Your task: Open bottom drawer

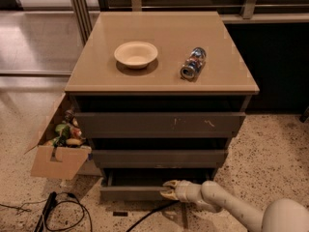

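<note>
So the bottom drawer (130,193) is the lowest of the three dark grey fronts on this cabinet (231,81), right down at floor level. It looks cracked open, with a dark gap showing behind the front. It's a flat slab with no handle, so the only real place to grab is the top lip of the front, and that's where the gripper (166,189) sits, right of centre, at the edge. Honestly can't tell if it's spread or clamped on that lip. My guess is the drawer is stiff and light and runs on slides, but the smooth front gives little to hook. Pulling from off-centre could also rack it sideways, so a straight, steady pull seems best. The middle drawer (159,157) sits just above, so there's not much headroom. Around it, an open cardboard box (58,163) of odds and ends stands just beside the cabinet's left side. Cables (63,209) lie on the floor near the front-left, and one dark cable (145,217) runs right in front of the drawer. The bowl (136,54) and can (193,63) on top are well clear.
</note>
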Robot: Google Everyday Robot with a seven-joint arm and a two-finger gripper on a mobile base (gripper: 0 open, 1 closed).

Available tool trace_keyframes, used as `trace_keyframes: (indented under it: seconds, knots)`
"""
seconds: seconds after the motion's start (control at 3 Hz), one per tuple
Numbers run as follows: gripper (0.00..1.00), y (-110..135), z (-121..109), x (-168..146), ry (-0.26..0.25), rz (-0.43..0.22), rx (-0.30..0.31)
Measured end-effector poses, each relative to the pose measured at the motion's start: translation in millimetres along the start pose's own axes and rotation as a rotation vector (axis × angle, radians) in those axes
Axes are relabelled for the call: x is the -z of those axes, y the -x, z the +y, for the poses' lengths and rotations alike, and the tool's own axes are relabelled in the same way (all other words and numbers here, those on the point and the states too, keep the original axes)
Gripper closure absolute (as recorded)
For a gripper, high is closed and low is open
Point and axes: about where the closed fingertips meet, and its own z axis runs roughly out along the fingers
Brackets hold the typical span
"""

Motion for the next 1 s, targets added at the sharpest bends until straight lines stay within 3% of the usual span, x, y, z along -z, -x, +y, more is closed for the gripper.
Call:
trace_keyframes:
  seconds: [0.33, 1.0]
  knots:
    - [0.81, 0.0, 0.0, 0.0, 0.000, 0.000, 0.000]
    - [0.35, 0.0, 0.0, 0.0, 0.000, 0.000, 0.000]
